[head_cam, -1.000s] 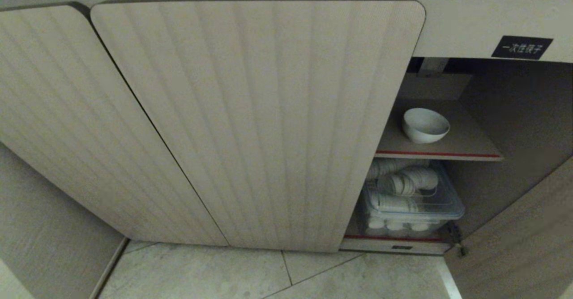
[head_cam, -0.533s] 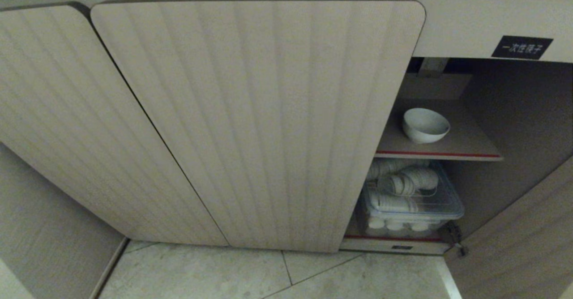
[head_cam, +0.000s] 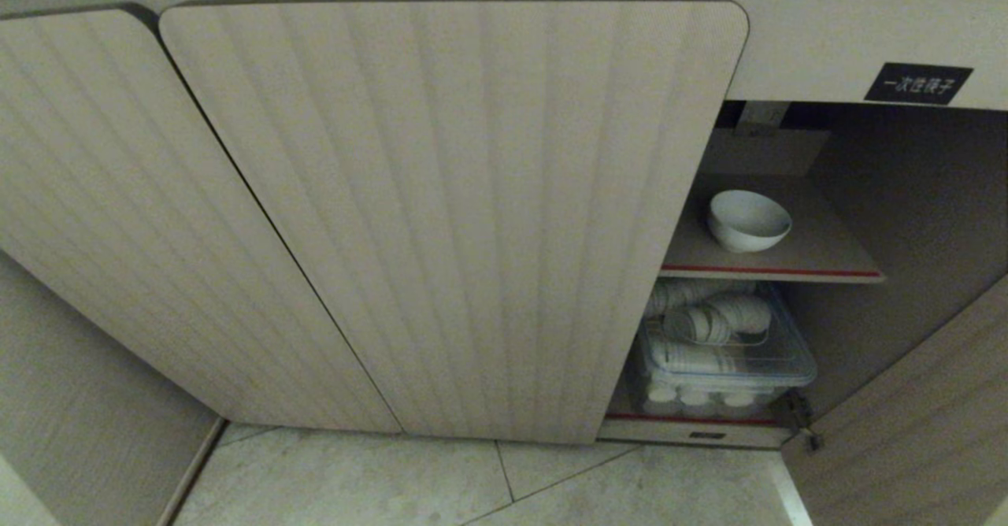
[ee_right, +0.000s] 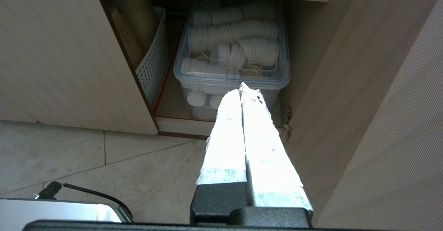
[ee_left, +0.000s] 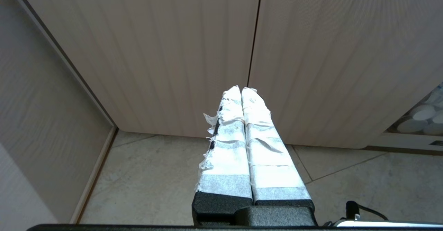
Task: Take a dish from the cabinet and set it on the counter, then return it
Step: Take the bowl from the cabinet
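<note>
Right hand (ee_right: 241, 87): closed, empty, low before open cabinet (head_cam: 906, 187), facing clear lidded bin (ee_right: 231, 79) of stacked cups. Left hand (ee_left: 241, 91): closed, empty, facing shut ribbed doors (ee_left: 173, 51). Dish (head_cam: 748, 220): upright on red-edged shelf (head_cam: 835, 262), above bin.

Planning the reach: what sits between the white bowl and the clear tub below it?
Only the red-edged shelf the bowl stands on; the tub sits beneath it, head view.
</note>
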